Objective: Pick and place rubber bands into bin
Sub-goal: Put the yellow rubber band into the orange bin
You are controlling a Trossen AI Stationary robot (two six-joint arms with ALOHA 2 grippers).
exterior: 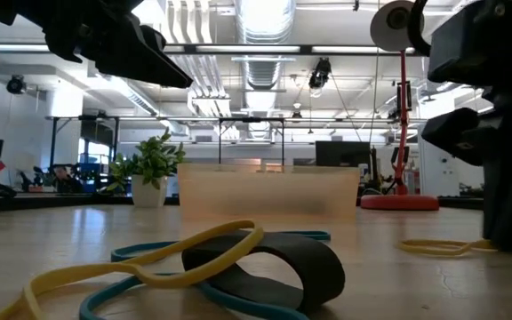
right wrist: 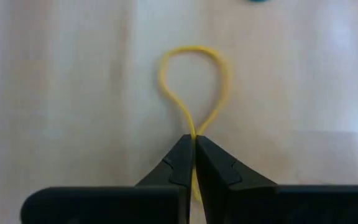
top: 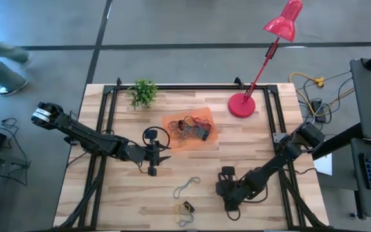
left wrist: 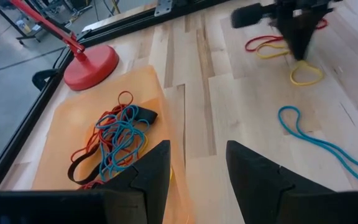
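Fingers of my right gripper (right wrist: 194,152) are pinched shut on a yellow rubber band (right wrist: 193,81) lying on the tabletop (top: 127,200). I worry this thin loop slips free when lifted; left gripper (left wrist: 197,168) waits open beside the bin (left wrist: 73,124).

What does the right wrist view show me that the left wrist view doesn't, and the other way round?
Only the right wrist view shows the grip up close: the right gripper is shut on a yellow rubber band, its loop lying on the wooden table.

Only the left wrist view shows the orange bin with a tangle of rubber bands in it, the red lamp base, a blue rubber band on the table, and the open left gripper beside the bin.

Both show the right gripper at the yellow rubber band, and the table.
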